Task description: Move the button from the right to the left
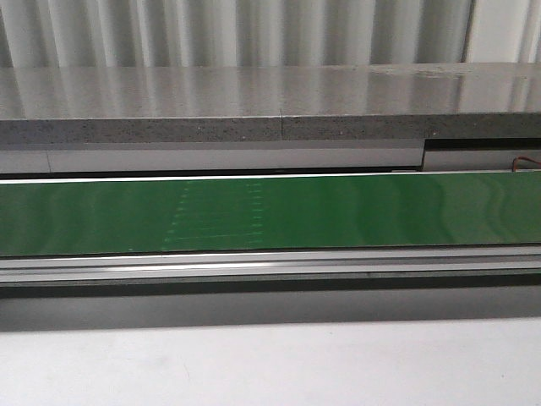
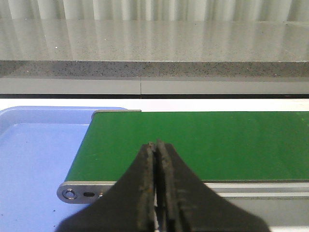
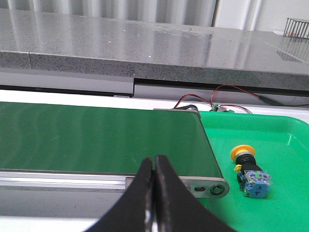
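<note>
Over the green belt [image 1: 270,211], both arms waited with nothing held.
In the left wrist view the left gripper [image 2: 157,193] sat pressed closed beside a blue tray [image 2: 34,159]; in the right wrist view the right gripper [image 3: 154,193] was closed too, the button [image 3: 250,170] lying on its side in the green tray [image 3: 285,145], lower right, apart from the fingers.

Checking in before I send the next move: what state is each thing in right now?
button: lying on its side in the green tray, not gripped
left gripper: shut, empty, over the belt end
right gripper: shut, empty
green conveyor belt: bare in all views
blue tray: nothing on the part in view
</note>
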Controlling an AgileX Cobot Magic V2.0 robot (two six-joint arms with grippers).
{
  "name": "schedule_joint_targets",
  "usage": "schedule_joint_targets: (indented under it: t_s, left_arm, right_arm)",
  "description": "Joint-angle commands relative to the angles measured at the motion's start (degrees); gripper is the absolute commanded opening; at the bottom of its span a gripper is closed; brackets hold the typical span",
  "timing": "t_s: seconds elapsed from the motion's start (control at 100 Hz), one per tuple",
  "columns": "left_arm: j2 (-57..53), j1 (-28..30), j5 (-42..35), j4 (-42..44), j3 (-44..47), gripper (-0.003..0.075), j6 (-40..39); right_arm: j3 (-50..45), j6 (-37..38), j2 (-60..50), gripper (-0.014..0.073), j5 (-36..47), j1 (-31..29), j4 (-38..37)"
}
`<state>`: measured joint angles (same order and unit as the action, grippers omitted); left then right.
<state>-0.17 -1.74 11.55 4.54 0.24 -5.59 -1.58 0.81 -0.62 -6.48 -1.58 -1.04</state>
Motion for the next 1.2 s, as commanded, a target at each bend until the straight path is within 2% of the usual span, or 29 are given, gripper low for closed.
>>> schedule_joint_targets:
  t_s: [0.0, 0.49, 0.78, 0.93, 1.19]
  left_arm:
    - [-1.92, -0.46, -4.30, -0.04, 2.23, -0.0020, -0.23]
    - [-1.92, -0.46, -4.30, -0.04, 2.23, -0.0020, -0.23]
    - [-1.92, -0.46, -4.30, -0.04, 2.23, -0.0020, -0.23]
    - [-1.92, -0.46, -4.30, -0.04, 2.23, -0.0020, -0.23]
    - [-1.92, -0.46, -4.30, -0.04, 2.23, -0.0020, -0.23]
  right_arm:
    - [1.21, -0.46, -1.09, -0.0066, 4.14, 0.04, -0.06]
    - [2.18, -0.46, -1.09, -0.0066, 3.21, 0.04, -0.90]
    - [14.43, -0.46, 2.04, -0.0066, -13.56, 0.04, -1.74]
    - [21.52, -0.46, 8.18, -0.0066, -21.79, 0.04, -1.74]
    - [33.29, -0.46, 22.21, -0.0066, -30.59, 0.04, -1.74]
